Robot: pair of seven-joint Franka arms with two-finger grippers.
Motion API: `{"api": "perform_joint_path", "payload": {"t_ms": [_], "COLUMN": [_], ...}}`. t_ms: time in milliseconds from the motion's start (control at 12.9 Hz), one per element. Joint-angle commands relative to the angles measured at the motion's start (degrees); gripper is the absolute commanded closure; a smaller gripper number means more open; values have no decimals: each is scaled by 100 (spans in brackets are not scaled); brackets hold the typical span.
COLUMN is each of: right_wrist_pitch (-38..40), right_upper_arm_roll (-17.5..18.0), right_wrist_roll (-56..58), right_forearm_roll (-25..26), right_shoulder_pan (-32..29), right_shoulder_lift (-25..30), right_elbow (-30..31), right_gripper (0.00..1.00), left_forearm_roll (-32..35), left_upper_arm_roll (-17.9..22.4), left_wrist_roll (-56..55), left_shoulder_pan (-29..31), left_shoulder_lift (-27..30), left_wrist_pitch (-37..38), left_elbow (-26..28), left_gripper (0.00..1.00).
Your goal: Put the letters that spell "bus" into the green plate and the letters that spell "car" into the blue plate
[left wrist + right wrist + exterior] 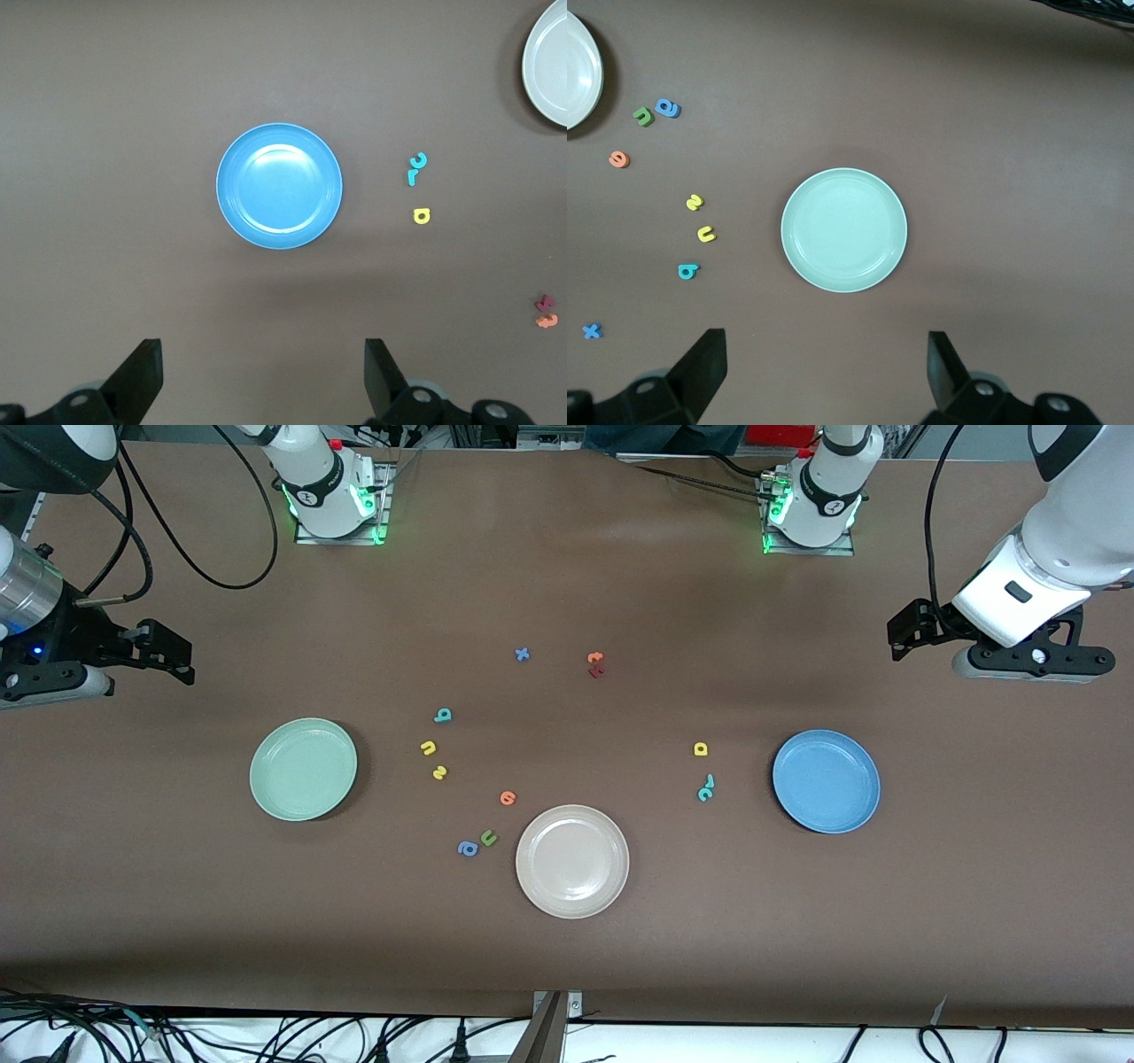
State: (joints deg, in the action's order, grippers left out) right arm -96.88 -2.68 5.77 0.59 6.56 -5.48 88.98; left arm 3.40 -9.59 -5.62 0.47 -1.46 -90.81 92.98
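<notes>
The green plate (pixel 303 769) lies toward the right arm's end of the table and holds nothing. Beside it lie a teal "b" (pixel 442 715), a yellow "u" (pixel 428 747) and a yellow "s" (pixel 439 772). The blue plate (pixel 826 781) lies bare toward the left arm's end. A yellow "a" (pixel 701 749), a teal "r" (pixel 709 781) and a teal "c" (pixel 703 794) lie next to it. My left gripper (pixel 263 372) hangs open over bare table by the blue plate (pixel 279 186). My right gripper (pixel 827 367) hangs open by the green plate (pixel 844 230). Neither holds anything.
A beige-white plate (pixel 572 860) lies mid-table, nearest the front camera. Near it are an orange round letter (pixel 507 798), a green "u" (pixel 488 837) and a blue "a" (pixel 467 849). A blue "x" (pixel 522 654) and orange and dark red letters (pixel 595 664) lie closer to the bases.
</notes>
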Motion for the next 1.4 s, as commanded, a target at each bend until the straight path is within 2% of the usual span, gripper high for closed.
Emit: {"api": "perform_joint_path", "payload": {"t_ms": [0,1319], "right_wrist_pitch": [143,152], "right_upper_arm_roll": [22,21], "right_wrist_roll": [126,135], "right_forearm_roll": [-77,-77], "right_shoulder_pan": [-49,-49], "right_shoulder_lift": [-85,-85], "right_elbow": [-197,-197], "right_gripper": [0,0], "left_forearm_roll": [-269,-419], "left_upper_arm_roll": [-8,45], "left_wrist_roll": [52,61], "left_shoulder_pan": [84,287], "left_shoulder_lift": [5,-30], "left_wrist_pitch": [99,143], "left_elbow": [-17,-114], "left_gripper": [0,0]}}
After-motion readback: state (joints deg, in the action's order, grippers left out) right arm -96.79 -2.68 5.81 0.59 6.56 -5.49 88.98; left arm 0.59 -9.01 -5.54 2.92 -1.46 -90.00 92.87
